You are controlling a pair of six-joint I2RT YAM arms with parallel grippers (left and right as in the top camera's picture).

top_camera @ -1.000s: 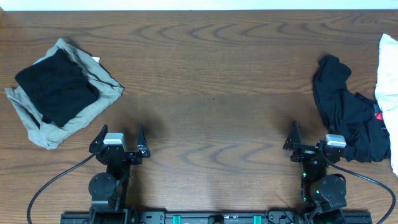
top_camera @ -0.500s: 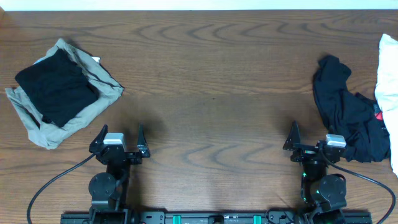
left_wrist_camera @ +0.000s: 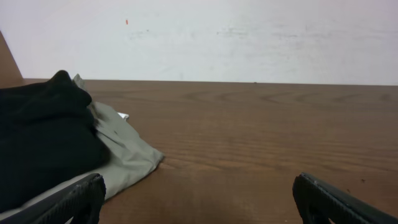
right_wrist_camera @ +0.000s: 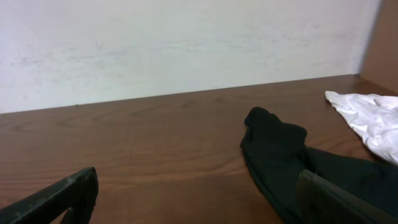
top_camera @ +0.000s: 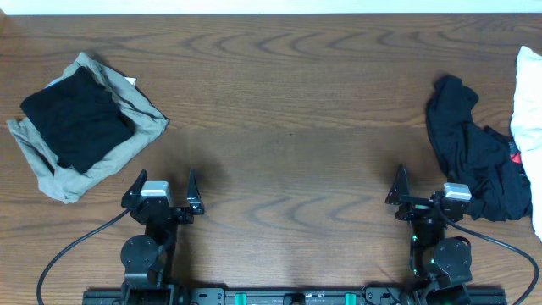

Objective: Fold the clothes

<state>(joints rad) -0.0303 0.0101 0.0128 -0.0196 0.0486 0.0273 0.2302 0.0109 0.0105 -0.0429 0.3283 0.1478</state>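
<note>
Idling at the near edge of the table (top_camera: 288, 110) | left gripper (top_camera: 163, 188): jaws wide, empty | right gripper (top_camera: 426, 193): jaws wide, empty | done, apparently: folded black garment (top_camera: 76, 119) stacked on khaki garment (top_camera: 114, 159), far left | left: crumpled black garment (top_camera: 474, 161), far right beside white cloth (top_camera: 529, 119), not yet folded

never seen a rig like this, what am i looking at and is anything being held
A two-armed robot sits at a wooden table. One picture looks down from above. The other two come from cameras on each wrist, so the dark prongs at their lower corners are that arm's own claw. The left claw and right claw are both open and hold nothing. On the left lies a folded black garment on a khaki-grey garment. On the right lies a crumpled black garment with a white cloth beside it.
</note>
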